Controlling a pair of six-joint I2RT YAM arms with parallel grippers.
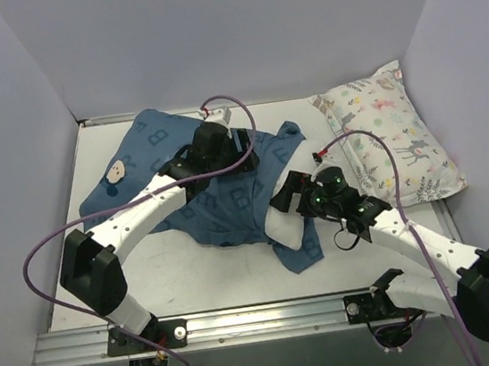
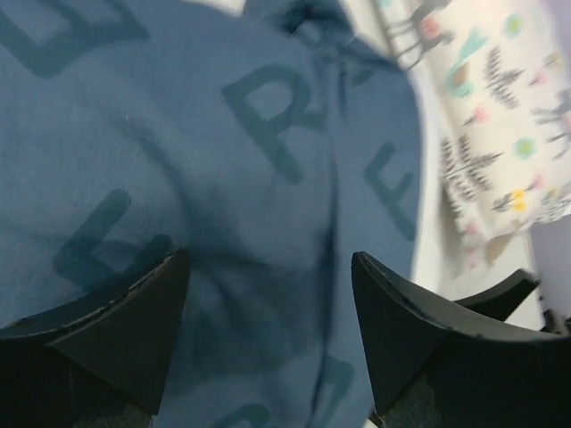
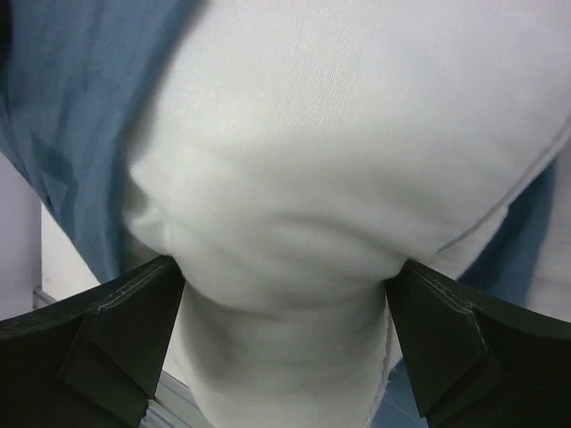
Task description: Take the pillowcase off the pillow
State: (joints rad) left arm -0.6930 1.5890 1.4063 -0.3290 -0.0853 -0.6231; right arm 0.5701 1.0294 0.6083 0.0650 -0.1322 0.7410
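The dark-blue pillowcase (image 1: 158,140), printed with darker letters and a cream face patch (image 1: 115,173), lies rumpled across the table's middle. The white pillow (image 1: 288,229) pokes out of its right front end. My left gripper (image 1: 242,147) hovers open just over the lettered fabric (image 2: 223,160), and nothing sits between its fingers (image 2: 134,330). My right gripper (image 1: 284,197) stands open at full width around the exposed pillow end (image 3: 339,134), which fills the gap and touches both fingers. Blue pillowcase folds (image 3: 71,116) flank the pillow in the right wrist view.
A smaller floral and deer-print pillow (image 1: 397,140) lies at the back right, also seen in the left wrist view (image 2: 500,107). Pale walls enclose the white table (image 1: 194,275) on three sides. A metal rail (image 1: 245,323) runs along the front edge.
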